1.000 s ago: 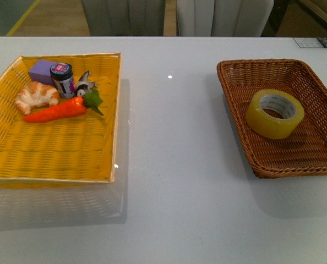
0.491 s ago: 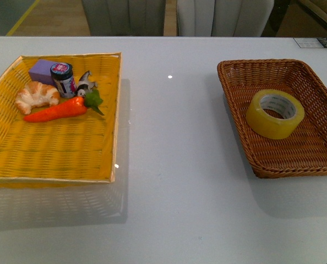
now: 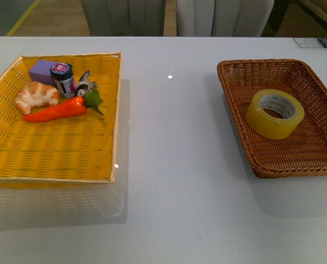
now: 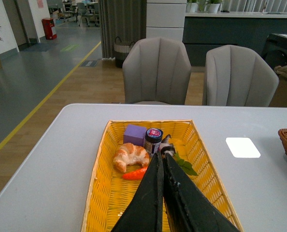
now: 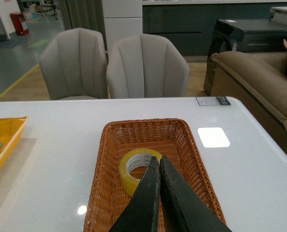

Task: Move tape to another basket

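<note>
The tape (image 5: 136,168) lies in the basket (image 5: 187,159), just ahead of the right arm's closed jaws. Ahead of the left arm's closed jaws, a tray (image 4: 101,183) holds a croissant (image 4: 130,155), carrot (image 4: 135,173), jar (image 4: 153,139) and block (image 4: 134,134). Tray and basket sit well apart on the desk (image 3: 169,165).

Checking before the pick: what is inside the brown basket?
Only the tape lies inside the basket, flat, core opening up. Whatever is beneath the roll is covered.
</note>
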{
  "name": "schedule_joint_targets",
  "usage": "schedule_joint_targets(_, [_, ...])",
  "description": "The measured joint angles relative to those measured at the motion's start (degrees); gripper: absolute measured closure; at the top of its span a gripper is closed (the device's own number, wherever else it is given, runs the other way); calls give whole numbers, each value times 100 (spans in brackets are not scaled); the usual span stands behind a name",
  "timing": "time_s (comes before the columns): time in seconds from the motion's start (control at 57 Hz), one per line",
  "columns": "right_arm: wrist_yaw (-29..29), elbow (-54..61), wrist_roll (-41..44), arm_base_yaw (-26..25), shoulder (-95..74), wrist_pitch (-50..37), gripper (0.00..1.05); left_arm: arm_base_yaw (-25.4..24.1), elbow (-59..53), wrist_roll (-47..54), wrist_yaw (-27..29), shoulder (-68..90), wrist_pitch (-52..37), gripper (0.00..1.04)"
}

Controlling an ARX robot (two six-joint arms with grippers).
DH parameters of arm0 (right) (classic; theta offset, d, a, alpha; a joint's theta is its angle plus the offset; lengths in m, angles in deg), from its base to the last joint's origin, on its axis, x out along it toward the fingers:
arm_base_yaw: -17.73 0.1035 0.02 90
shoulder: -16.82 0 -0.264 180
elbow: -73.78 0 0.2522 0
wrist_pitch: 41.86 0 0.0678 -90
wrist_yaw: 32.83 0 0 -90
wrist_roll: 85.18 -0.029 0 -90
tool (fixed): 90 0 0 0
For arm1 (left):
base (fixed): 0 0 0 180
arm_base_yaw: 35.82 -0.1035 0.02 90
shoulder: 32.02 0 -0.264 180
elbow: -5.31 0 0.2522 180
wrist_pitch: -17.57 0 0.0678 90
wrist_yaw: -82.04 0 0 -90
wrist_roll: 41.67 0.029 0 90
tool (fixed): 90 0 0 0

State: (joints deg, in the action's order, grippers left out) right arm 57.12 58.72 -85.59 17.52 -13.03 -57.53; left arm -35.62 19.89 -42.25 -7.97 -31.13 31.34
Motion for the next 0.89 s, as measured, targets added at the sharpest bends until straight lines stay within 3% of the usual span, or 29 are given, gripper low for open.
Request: schedule_joint_targets(0.895, [7,-2,4,2,2151,2133,103,0,0,0,0,0,0,103])
